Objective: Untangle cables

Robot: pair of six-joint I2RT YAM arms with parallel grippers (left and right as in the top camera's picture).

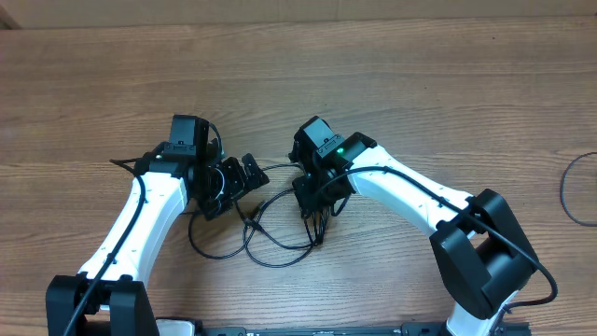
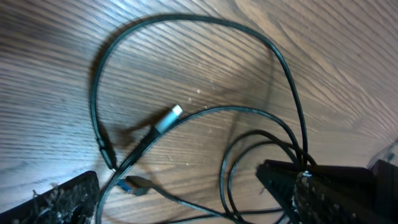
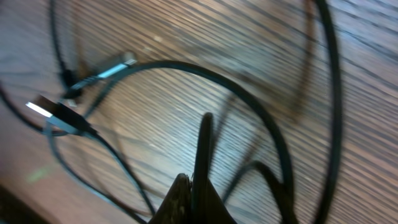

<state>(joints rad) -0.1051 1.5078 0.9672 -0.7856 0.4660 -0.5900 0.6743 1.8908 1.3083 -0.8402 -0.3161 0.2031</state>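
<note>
Two grippers sit close together over the middle of the wooden table (image 1: 392,75). I take the right gripper (image 3: 189,186) first. In its wrist view the fingers come together to a point, and one thin black strand (image 3: 204,140) stands up out of them. I read it as pinching a cable, though that picture is blurred. Around it more thin loops lie on the wood, and two plug ends lie apart to the left: a bright flat one (image 3: 46,111) and a paler one (image 3: 124,60).

The left gripper (image 2: 177,177) is spread wide, one finger (image 2: 62,199) low on the left of its wrist view and the other well away on the right. The cables (image 2: 186,18) curve across the table between them, and several strands bunch against the tip of the right-hand finger. A silver-tipped plug (image 2: 176,112) and a blue plug (image 2: 134,185) lie in the gap.

From overhead, the tangle hangs between the two grippers and spills toward the near edge of the table. A separate thin cord (image 1: 569,191) curls near the far right edge, well apart.
</note>
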